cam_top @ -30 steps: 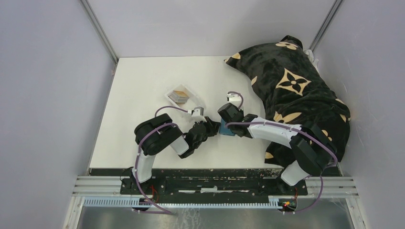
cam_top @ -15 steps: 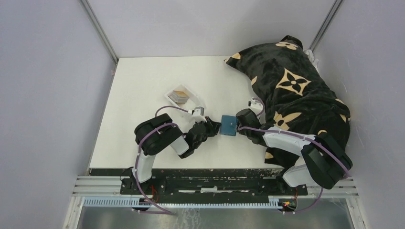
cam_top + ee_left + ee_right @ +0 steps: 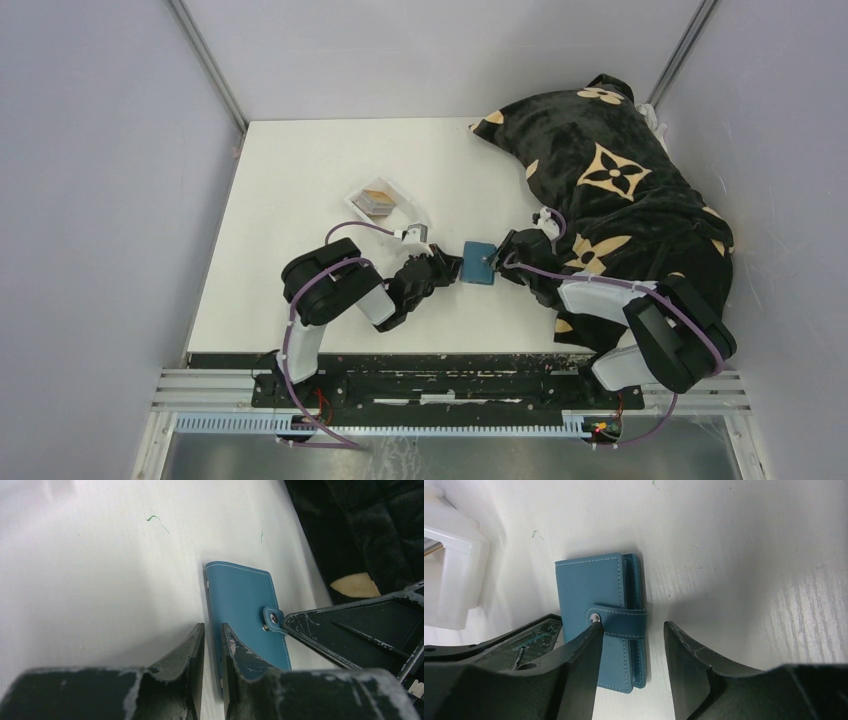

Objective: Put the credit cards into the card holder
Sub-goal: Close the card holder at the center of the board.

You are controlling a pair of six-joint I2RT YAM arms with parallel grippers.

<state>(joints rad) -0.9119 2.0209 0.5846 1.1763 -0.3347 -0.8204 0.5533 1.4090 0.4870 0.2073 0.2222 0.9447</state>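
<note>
White table (image 3: 300,180): the left gripper (image 3: 212,630), fingers nearly together, pinches the closed wallet's (image 3: 479,263) edge. The right gripper (image 3: 632,626) is spread astride its snap tab (image 3: 621,621). Light, floppy leather; pinch that tab. Beyond, the cards (image 3: 378,200) lie in a tray (image 3: 405,203).

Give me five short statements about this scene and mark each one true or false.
1. The card holder lies open. False: it is closed, with its tab across the front.
2. The credit cards sit in the clear tray. True.
3. The right gripper is open, with a finger on either side of the tab. True.
4. The left gripper hangs well clear of the card holder. False: it is closed on the holder's edge.
5. The dark patterned pillow lies on the left side of the table. False: it is on the right.
</note>
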